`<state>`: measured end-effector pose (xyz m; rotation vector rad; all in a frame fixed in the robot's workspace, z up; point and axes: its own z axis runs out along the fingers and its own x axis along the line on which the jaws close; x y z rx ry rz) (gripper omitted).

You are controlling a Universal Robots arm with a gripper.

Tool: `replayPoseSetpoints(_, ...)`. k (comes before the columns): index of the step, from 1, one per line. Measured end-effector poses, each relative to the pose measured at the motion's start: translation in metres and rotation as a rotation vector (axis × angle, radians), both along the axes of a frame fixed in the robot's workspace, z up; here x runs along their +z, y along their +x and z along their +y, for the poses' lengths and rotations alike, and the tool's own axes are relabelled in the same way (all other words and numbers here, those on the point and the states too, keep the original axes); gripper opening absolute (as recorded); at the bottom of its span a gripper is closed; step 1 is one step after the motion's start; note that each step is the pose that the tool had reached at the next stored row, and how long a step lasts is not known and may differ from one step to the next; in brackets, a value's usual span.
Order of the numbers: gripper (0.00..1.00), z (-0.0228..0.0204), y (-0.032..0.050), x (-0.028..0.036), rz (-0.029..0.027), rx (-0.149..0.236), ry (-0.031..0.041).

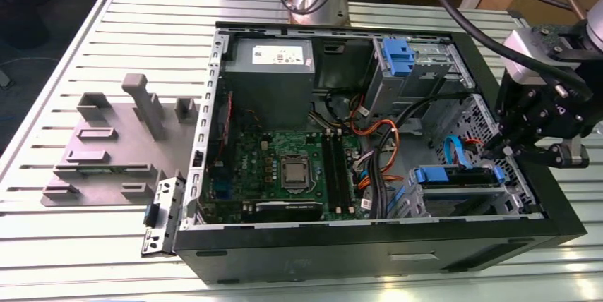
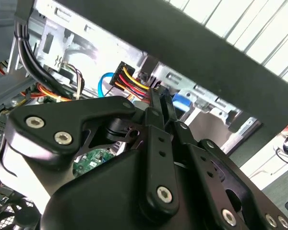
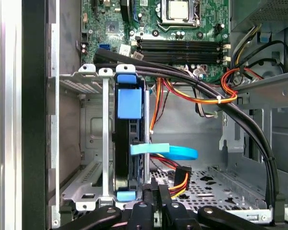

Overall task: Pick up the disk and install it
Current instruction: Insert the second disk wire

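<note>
The disk (image 1: 456,176) sits in the lower drive cage (image 1: 471,200) at the front corner of the open computer case, on the exterior view's right. Its blue carrier frame shows along the top. In the first wrist view the disk (image 3: 128,103) stands edge-on between the cage's metal rails, with a blue tab at each end. My gripper (image 1: 499,155) hangs over the case wall right beside the disk's end. Its fingers (image 3: 149,203) are pressed together with nothing between them. In the second wrist view the gripper (image 2: 157,98) points at the red and yellow power plug (image 2: 129,81).
A blue data cable (image 3: 175,153) and bundled black cables (image 3: 221,103) run close to the cage. A blue bracket (image 1: 397,56) sits in the upper bay, beside the grey power supply (image 1: 268,69). The motherboard (image 1: 282,168) covers part of the case floor. Grey fixtures (image 1: 113,140) stand on the table.
</note>
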<state>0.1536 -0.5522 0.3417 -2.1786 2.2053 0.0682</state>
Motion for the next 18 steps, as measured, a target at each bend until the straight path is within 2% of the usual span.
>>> replayPoseSetpoints(4,0.16,-0.0001,-0.0089,0.0000,-0.0068,0.000,0.0000)
replayPoseSetpoints(8,0.16,-0.0016,-0.0094,0.0000,-0.0088,0.000,0.0000)
replayPoseSetpoints(15,0.16,-0.0120,-0.0095,0.0000,-0.0102,0.000,0.0000)
replayPoseSetpoints(18,0.16,-0.0151,-0.0104,0.0000,-0.0121,0.000,0.0003)
